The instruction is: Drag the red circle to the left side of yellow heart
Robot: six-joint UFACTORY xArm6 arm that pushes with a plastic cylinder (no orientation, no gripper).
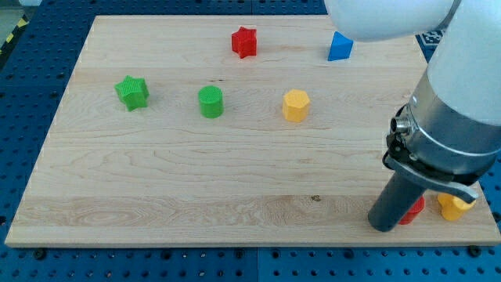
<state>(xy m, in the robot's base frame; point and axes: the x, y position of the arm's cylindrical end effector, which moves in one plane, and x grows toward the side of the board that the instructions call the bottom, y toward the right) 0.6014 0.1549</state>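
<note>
Seven blocks show on the wooden board (pixel 156 180), which sits on a blue pegboard (pixel 23 86). Farthest to the view's left is a green star (pixel 131 92), and just right of it a green cylinder (pixel 210 102). Above and between them and the middle, near the view's top edge of the board, stands a red star (pixel 245 41). Right of the green cylinder is a yellow hexagon-like block (pixel 295 105), and up from that, near the top, a blue block (pixel 340 47), its upper part cut off by the arm's pale body. All of these lie well apart from my tip (pixel 383 228), which rests on the board near its bottom right corner. There are no fingers here, only the bare rod, holding nothing. The red circle (pixel 413 209) is touching the rod's right side and is mostly hidden behind it. Just right of the circle lies the yellow heart (pixel 455 206), partly covered by the arm's collar; whether the two touch cannot be told.
</note>
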